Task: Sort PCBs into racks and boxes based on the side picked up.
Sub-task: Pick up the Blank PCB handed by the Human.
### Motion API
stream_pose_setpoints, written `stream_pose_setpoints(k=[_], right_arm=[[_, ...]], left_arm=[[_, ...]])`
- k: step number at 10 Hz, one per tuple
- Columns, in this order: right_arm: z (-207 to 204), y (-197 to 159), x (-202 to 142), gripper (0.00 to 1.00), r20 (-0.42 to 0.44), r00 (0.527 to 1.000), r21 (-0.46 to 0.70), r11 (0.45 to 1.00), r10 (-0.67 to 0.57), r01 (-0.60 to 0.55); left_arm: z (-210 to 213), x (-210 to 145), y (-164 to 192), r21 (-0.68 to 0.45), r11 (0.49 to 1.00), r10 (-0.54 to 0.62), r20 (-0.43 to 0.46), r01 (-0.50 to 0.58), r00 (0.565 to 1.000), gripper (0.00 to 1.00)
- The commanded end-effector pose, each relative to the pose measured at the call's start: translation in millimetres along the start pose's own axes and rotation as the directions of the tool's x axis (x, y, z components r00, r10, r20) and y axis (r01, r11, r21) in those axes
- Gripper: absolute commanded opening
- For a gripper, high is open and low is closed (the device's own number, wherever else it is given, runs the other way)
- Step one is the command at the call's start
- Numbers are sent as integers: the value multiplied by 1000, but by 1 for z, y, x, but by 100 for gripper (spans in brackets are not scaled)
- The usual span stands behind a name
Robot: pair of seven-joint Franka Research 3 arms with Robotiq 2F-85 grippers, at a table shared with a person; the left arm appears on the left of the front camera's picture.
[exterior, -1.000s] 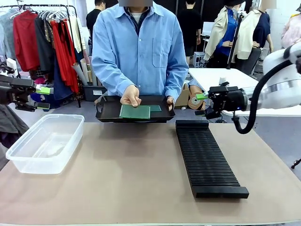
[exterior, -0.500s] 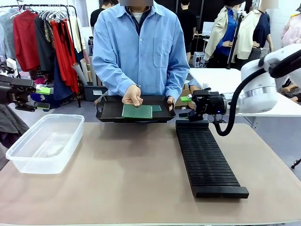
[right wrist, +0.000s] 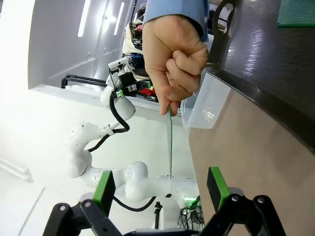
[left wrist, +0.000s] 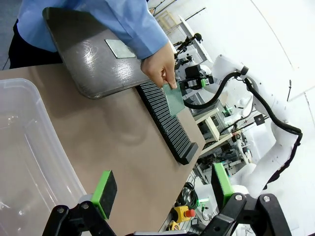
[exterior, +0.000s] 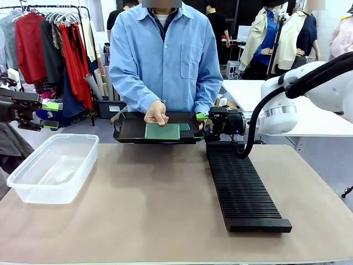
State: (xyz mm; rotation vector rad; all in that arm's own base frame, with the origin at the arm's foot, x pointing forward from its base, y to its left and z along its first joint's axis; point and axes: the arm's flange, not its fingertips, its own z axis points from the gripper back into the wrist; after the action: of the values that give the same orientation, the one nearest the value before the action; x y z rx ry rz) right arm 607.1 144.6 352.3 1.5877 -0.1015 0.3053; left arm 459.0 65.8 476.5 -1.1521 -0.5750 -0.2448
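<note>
The person holds a light green PCB (exterior: 162,131) by its top edge in one hand (exterior: 156,113), just in front of the black tray (exterior: 128,128). A second PCB (exterior: 183,127) lies flat on that tray. My right gripper (exterior: 203,122) is open, level with the held board and a short way to its right. In the right wrist view that PCB (right wrist: 170,142) hangs edge-on from the hand (right wrist: 172,54), ahead of the open right gripper (right wrist: 160,189). My left gripper (exterior: 51,113) hovers open at the far left, above the clear box (exterior: 52,165); its own view shows the left gripper (left wrist: 162,189) holding nothing.
The ribbed black rack (exterior: 242,185) runs from the tray's right end toward the near edge, under my right arm. The person's other hand (exterior: 199,118) grips the tray's right end, close to my right gripper. Bare tabletop (exterior: 149,199) lies between box and rack.
My right arm has swung left from the table's right side to beside the held PCB. The person's hand and board shifted slightly right. The left arm has stayed still.
</note>
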Motion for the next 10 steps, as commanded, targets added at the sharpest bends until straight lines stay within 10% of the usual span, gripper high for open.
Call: stream_pose_setpoints(k=[1,10], right_arm=[[-12,1,13,100,12,999,58,997,-43,42],[-67,0,29,100,4,999,38,998,-53,53]], left_arm=[[0,0,-1,-2,1000,0,1,0,1000,100],[0,0,-1,-2,1000,0,1,0,1000,100]])
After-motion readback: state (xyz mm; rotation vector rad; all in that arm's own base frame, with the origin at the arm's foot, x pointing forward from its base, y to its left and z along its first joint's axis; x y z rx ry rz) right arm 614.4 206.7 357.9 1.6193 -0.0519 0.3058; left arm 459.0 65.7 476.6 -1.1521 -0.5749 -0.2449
